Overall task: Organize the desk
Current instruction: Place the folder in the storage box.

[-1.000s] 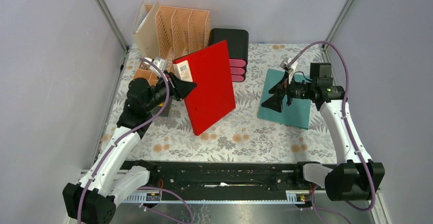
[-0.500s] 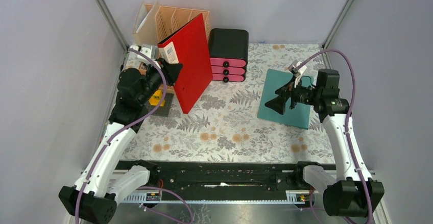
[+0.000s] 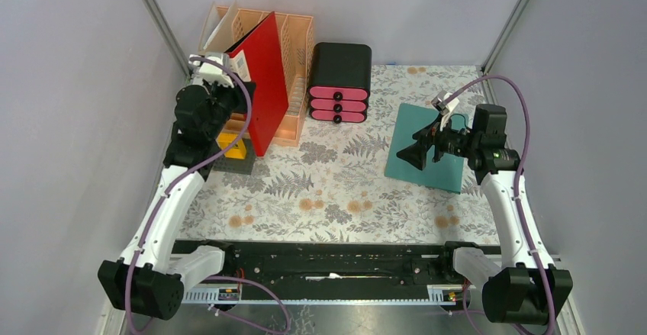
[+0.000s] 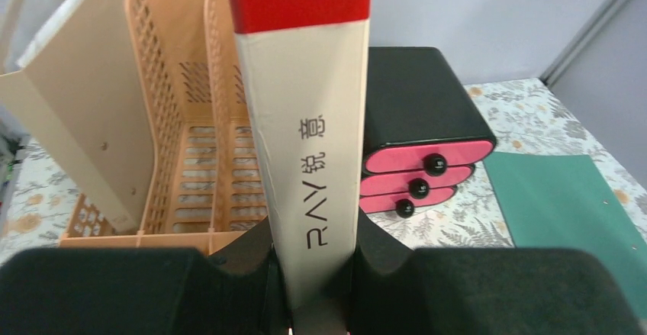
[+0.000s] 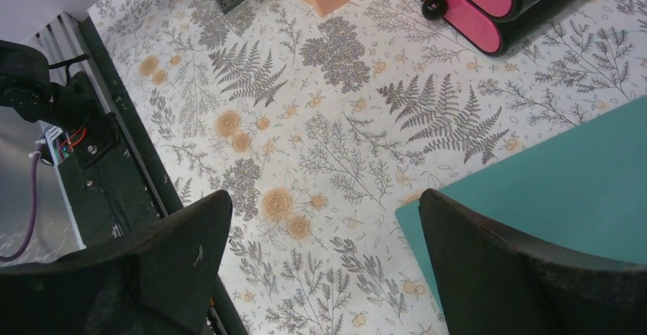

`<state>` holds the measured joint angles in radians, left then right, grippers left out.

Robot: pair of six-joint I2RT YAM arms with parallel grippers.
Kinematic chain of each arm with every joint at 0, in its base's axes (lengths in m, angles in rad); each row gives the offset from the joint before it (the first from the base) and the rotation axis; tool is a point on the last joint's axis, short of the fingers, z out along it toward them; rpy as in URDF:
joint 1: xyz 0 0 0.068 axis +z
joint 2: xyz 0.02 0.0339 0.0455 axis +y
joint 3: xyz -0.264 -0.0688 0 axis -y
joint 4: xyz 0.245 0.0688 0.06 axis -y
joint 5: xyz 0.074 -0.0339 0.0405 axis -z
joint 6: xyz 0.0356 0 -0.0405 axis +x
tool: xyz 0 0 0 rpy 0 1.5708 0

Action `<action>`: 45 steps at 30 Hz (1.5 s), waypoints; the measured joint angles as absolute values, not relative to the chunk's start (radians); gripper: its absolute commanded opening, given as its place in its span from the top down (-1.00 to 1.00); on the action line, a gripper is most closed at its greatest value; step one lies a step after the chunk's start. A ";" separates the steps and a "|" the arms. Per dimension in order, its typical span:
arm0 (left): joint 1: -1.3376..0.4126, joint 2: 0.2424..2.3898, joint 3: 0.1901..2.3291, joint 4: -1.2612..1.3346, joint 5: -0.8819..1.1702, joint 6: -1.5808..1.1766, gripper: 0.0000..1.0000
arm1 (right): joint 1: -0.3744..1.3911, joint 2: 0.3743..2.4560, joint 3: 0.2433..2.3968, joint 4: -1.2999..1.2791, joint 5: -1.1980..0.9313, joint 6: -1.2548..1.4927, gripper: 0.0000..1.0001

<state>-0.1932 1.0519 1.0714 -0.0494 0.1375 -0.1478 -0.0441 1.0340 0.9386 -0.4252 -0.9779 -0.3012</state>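
upper left: left gripper clamped on spine of red binder, held upright before orange file rack | top centre: black drawer box | centre: desk, floral cloth | right: teal folder flat on desk | right gripper over folder's left edge, fingers spread wide, holding nothing
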 measured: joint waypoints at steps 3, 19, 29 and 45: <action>-0.167 1.065 1.077 -0.047 0.125 -0.139 1.00 | -0.044 1.034 0.927 -0.410 -0.978 -0.294 -0.99; -0.011 1.181 1.095 0.114 0.099 -0.126 1.00 | -0.044 1.034 0.918 -0.405 -0.979 -0.283 -0.99; 0.025 1.311 1.147 0.199 0.101 -0.062 1.00 | -0.044 1.034 0.918 -0.405 -0.979 -0.283 -0.99; 0.062 1.509 1.198 0.393 0.230 -0.034 1.00 | -0.044 1.038 0.915 -0.399 -0.980 -0.283 -0.99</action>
